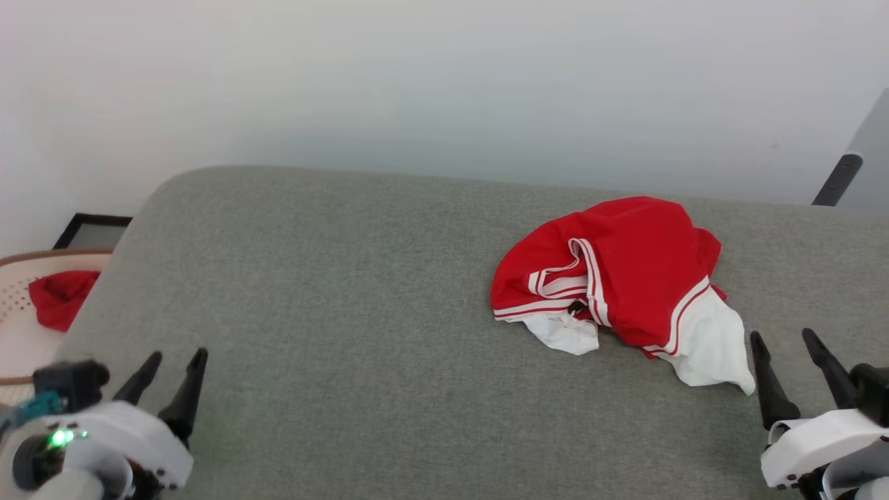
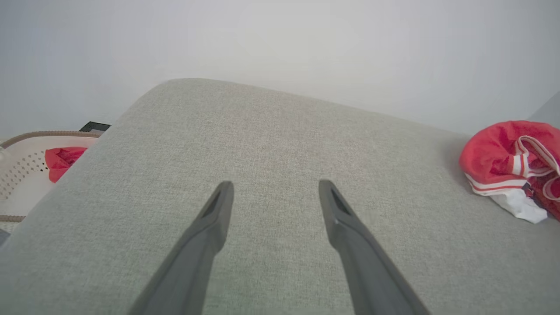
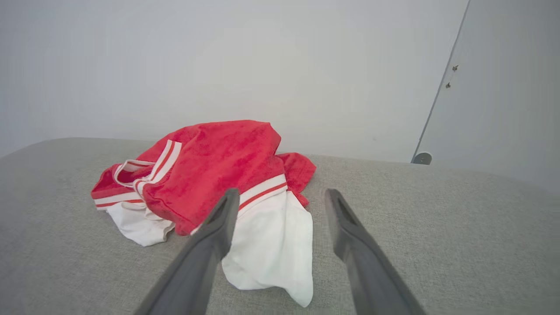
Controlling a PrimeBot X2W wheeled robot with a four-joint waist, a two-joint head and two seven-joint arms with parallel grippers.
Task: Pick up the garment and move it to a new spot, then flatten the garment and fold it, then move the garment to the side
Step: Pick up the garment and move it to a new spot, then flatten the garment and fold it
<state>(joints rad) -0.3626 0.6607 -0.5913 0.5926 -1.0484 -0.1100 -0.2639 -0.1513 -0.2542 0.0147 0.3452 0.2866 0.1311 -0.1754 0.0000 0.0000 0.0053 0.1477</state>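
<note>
My left claw (image 1: 178,354) and right claw (image 1: 783,335) gape empty; the crumpled red, white-sleeved soft T-shirt (image 1: 625,264) looks light and limp, so I would pinch its near sleeve (image 1: 708,344).

The grey surface (image 1: 333,292) lies free from its left edge past the middle, and only the crumpled garment (image 1: 625,264), toward its far right corner, stands in the way.

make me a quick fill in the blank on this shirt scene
The crumpled T-shirt has a red body and sleeves coloured ____.
The left gripper and right gripper both stand ____.
The basket beside the grey cushion holds a ____ cloth.
Missing: white, open, red.
</note>
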